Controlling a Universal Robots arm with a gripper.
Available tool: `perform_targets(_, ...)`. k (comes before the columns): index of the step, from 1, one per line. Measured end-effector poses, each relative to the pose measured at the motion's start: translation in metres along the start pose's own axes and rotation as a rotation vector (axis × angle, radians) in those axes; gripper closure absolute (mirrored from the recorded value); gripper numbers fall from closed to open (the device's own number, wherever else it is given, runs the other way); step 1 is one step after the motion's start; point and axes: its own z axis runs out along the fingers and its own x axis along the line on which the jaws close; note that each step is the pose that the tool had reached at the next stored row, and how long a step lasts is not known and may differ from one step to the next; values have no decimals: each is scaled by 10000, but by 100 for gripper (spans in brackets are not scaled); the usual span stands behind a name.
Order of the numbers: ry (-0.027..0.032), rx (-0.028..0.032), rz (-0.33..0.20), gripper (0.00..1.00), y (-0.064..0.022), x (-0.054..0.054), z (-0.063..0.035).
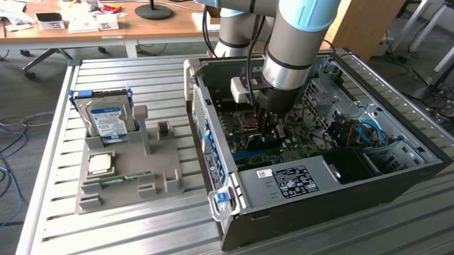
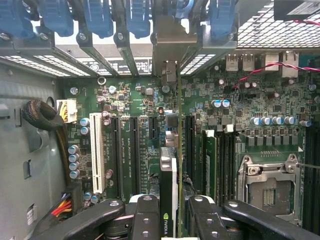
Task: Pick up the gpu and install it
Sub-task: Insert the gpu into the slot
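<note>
Squarely between the tool's fingers (image 2: 145, 220), the gpu (image 2: 168, 192) stands on edge inside the open computer case (image 1: 341, 207), seen end-on from the wrist as a thin card with a black-and-white side carrying a green logo. The tool (image 2: 174, 220) is narrowed onto it, one finger pressed against each face, so the card is gripped. The card runs away from the fingers across the green motherboard (image 2: 135, 100), and its metal bracket end reaches up among the rear slot openings, just below the row of blue latches (image 2: 95, 15). It lies parallel to the black slots (image 2: 120, 150), with a long white slot (image 2: 96, 155) further off on one side and the silver processor socket (image 2: 270, 187) on the other; whether its lower edge sits in a slot cannot be told. In the exterior view the arm (image 1: 298, 48) reaches straight down into the case, the tool (image 1: 273, 127) low over the board. Toward the exterior view's left, on the slatted metal desk (image 1: 142, 74), a grey holder (image 1: 163, 164) carries an upright hard drive (image 1: 106, 119) and a RAM stick (image 1: 117, 179) standing on its long edge.
</note>
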Motion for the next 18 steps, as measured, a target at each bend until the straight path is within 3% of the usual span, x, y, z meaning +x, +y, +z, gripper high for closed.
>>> perform_targets(18, 4, 0, -1, 73, 4, 1, 27)
